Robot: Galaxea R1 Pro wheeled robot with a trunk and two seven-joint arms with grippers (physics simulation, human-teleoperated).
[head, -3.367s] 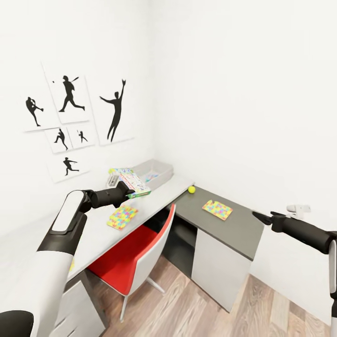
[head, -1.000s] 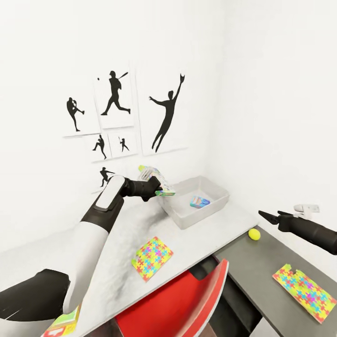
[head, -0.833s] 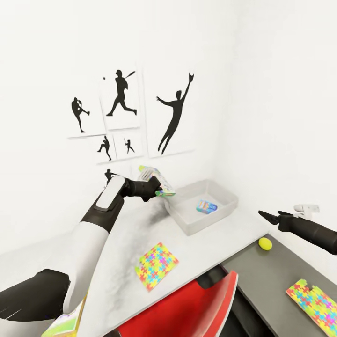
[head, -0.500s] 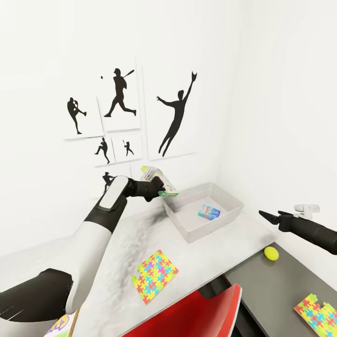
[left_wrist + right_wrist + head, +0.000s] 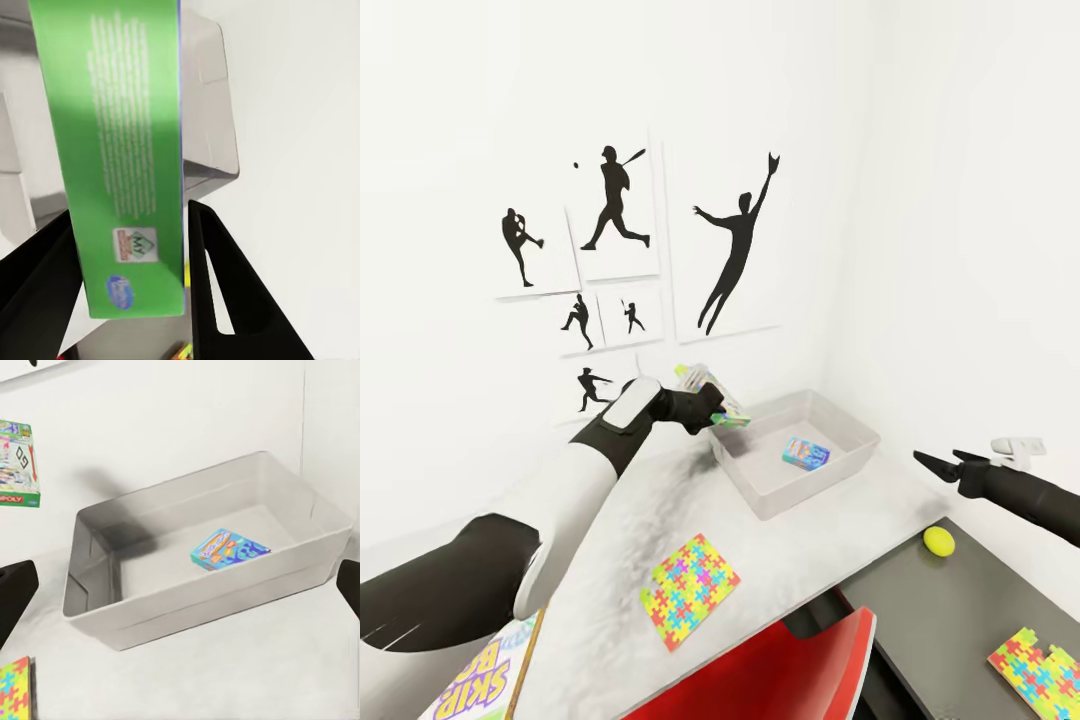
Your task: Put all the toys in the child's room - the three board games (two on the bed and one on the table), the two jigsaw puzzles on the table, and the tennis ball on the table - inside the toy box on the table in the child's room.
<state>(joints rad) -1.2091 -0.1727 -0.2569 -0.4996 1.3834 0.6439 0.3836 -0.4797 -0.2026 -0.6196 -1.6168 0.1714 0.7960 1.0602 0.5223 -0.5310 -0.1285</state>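
Note:
My left gripper is shut on a colourful board game box, held in the air just beside the far-left corner of the grey toy box. Its green side sits between my fingers. A blue board game lies inside the box, the blue game flat on its floor. One jigsaw puzzle lies on the white table, another jigsaw on the dark desk. The tennis ball rests at the dark desk's edge. My right gripper hangs open, right of the box.
A further board game lies at the table's near left edge under my left arm. A red chair is tucked beneath the table. The dark desk adjoins at the right. Silhouette posters hang on the wall behind.
The camera has closed in on the table. In the last half second my left arm has carried the held board game slightly rightward, nearer the toy box. The right arm is steady.

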